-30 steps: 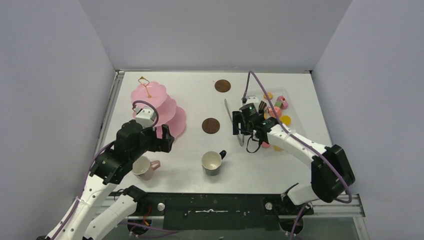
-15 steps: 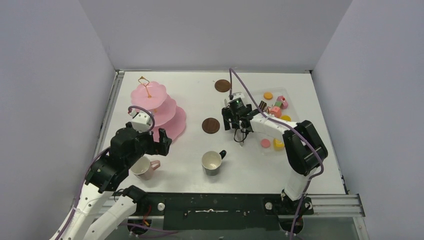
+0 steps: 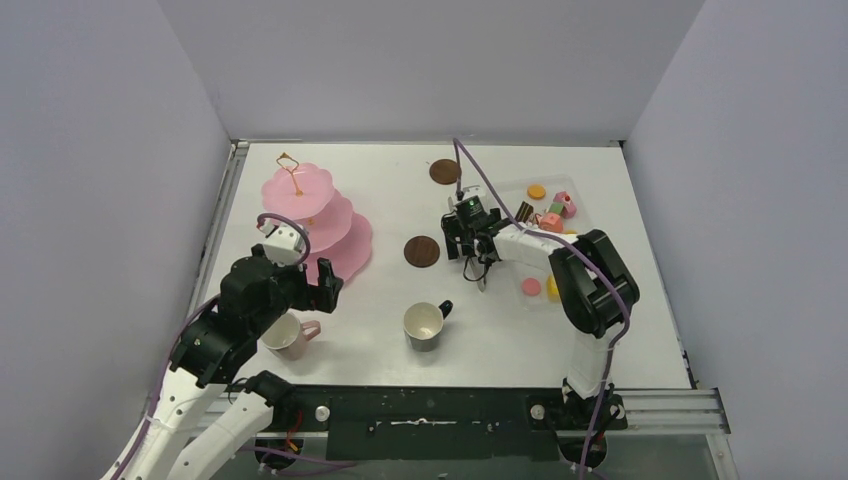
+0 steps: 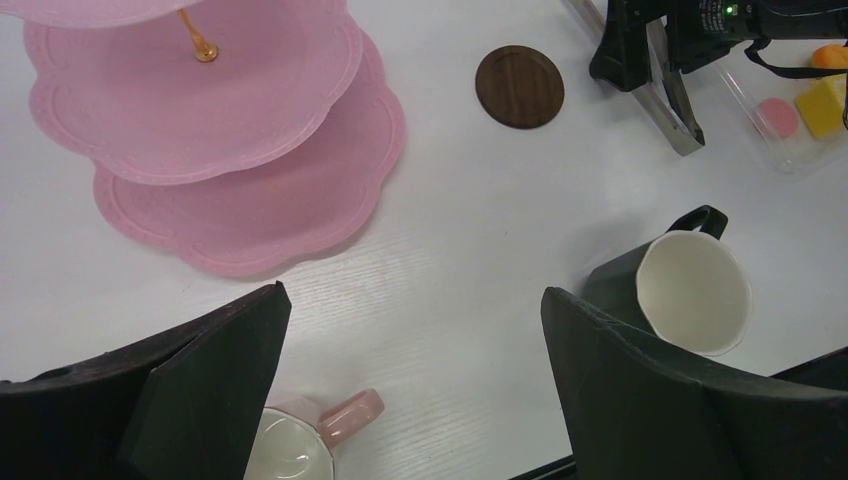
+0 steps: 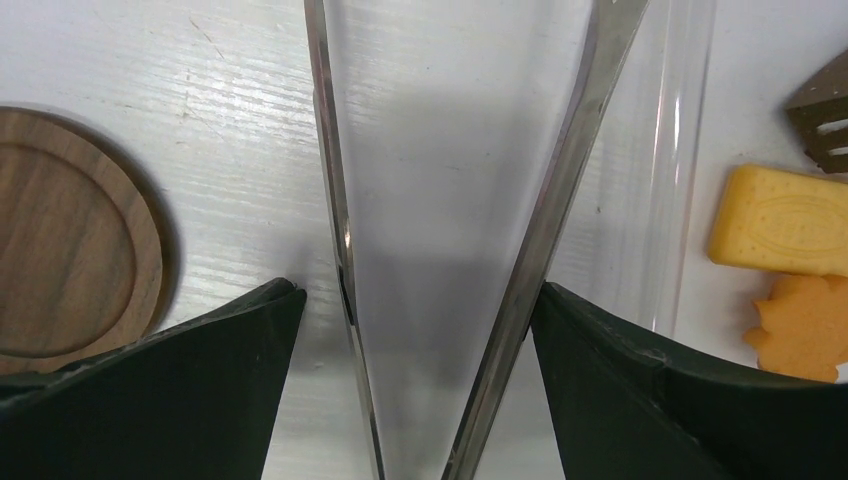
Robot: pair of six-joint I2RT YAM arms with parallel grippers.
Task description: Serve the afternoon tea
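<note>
1. At the left of the surface [image 3: 380, 300] stood the pink stand [image 3: 312, 215], upright, all three tiers bare.
2. Just in front of it hung the left gripper [image 3: 322, 285], its jaws spread wide with nothing between them.
3. Below that gripper, near the front edge, sat the pink mug [image 3: 288, 335], upright, its handle pointing right.
4. Near the middle lay one brown coaster [image 3: 421, 251], flat and bare, a little to the right of the stand's bottom tier.
5. In front of that coaster, well apart from it, stood the black mug [image 3: 425, 325], upright, white inside, with its handle toward the back right.
6. A second coaster [image 3: 445, 171] lay near the back edge, also bare.
7. To the right of the middle coaster, the right gripper [image 5: 420, 390] was down low over the metal tongs [image 5: 545, 200]. Its jaws stood wide, one on either side of the two tong arms. I could not tell whether they pressed on the metal.
8. The tongs lay just beside the clear tray [image 5: 682, 120].
9. Inside the tray, at the far right, sat the toy pastries [image 3: 537, 190], among them a yellow block [image 5: 790, 233] and an orange piece [image 5: 805, 325].
</note>
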